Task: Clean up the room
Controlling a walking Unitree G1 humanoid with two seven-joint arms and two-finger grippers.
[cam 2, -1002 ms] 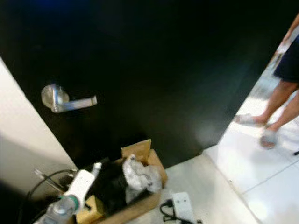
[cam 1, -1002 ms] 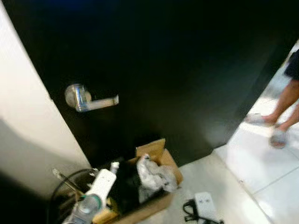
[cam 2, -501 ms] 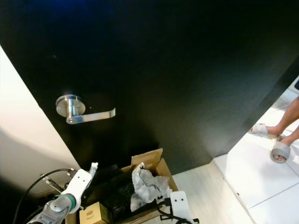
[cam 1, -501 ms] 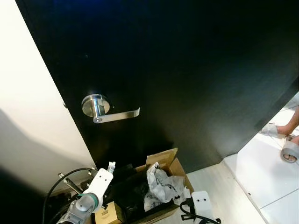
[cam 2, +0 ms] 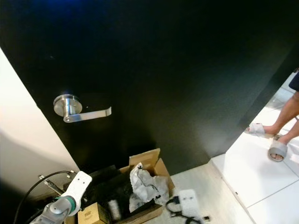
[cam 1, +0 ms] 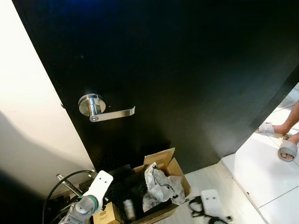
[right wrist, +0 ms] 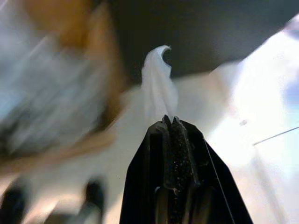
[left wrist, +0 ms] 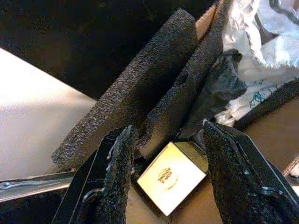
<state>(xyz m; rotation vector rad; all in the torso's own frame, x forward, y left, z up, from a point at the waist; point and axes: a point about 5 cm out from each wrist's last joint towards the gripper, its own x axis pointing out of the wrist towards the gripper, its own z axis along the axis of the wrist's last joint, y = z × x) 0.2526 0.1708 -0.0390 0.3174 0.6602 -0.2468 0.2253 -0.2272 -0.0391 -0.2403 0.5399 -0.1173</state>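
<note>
Since half a second ago, the right arm's white wrist housing (cam 1: 211, 201) has swung away from the cardboard box (cam 1: 161, 186) toward the open floor, and a pale cylinder now lies among the dark contents of the box where the left gripper (left wrist: 163, 140) held one before.

The box sits on the floor at the foot of a black door (cam 1: 187, 70) with a silver lever handle (cam 1: 103, 109). Inside the box are crumpled white paper (cam 1: 161, 184), dark foam slabs (left wrist: 140, 102) and black material. A small yellow carton (left wrist: 170, 177) lies just beside the foam.

The left gripper hangs above the box with its fingers spread wide and nothing between them. The right gripper (right wrist: 172, 122) has its fingers pressed together on a scrap of white paper (right wrist: 160, 79), seen blurred over the pale floor.

A person's sandalled feet (cam 1: 280, 140) stand on the white tiles beyond the door.

The tidy-up looks partly done: rubbish is in the box, while the held scrap apparently remains to be dropped in.
</note>
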